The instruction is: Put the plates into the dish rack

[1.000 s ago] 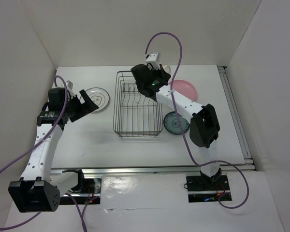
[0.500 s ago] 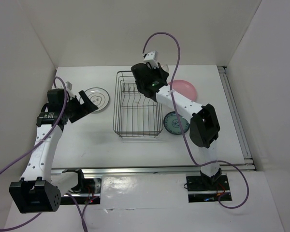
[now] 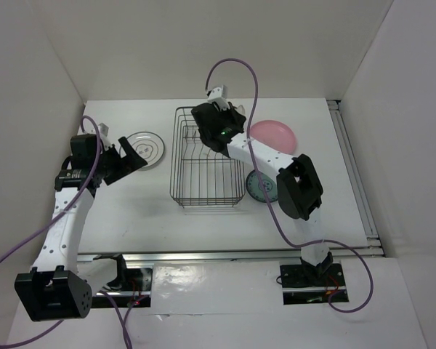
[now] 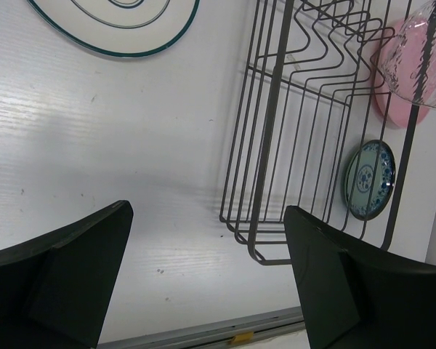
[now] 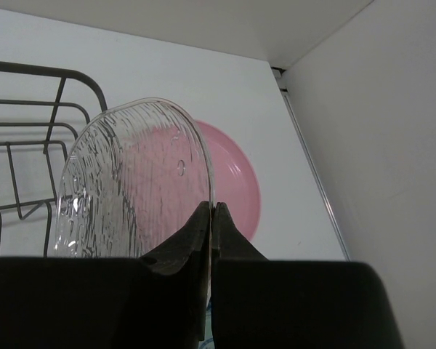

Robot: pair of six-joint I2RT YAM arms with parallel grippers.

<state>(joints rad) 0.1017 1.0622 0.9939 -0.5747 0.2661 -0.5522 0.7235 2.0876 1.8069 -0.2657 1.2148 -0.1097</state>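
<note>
Above the far end of the dish rack (image 3: pixel 203 171), the clear glass plate (image 5: pixel 123 182) hangs in the right gripper (image 5: pixel 211 218), whose two fingers are pressed together on the plate's rim so that I see the plate at a slant from that wrist. I cannot tell from my views whether its lower edge touches the tines or the wires (the arm hides that spot from above). Through the ribbed glass, and just beyond it, the pink plate (image 3: pixel 272 134) lies flat on the table (image 3: pixel 131 211) to the right of the rack's far end. The blue-green plate (image 4: pixel 369 178) lies flat too, just beside the rack's right wall nearer the arm bases, and the right arm's elbow covers part of it in the overhead view. No plate rests inside the rack. On the other side, the white plate with dark rings (image 3: pixel 147 149) sits flat to the left of the rack, apart from it. The left gripper (image 4: pixel 207 211) hovers at that plate's near-left edge with its fingers spread wide and nothing between them.
</note>
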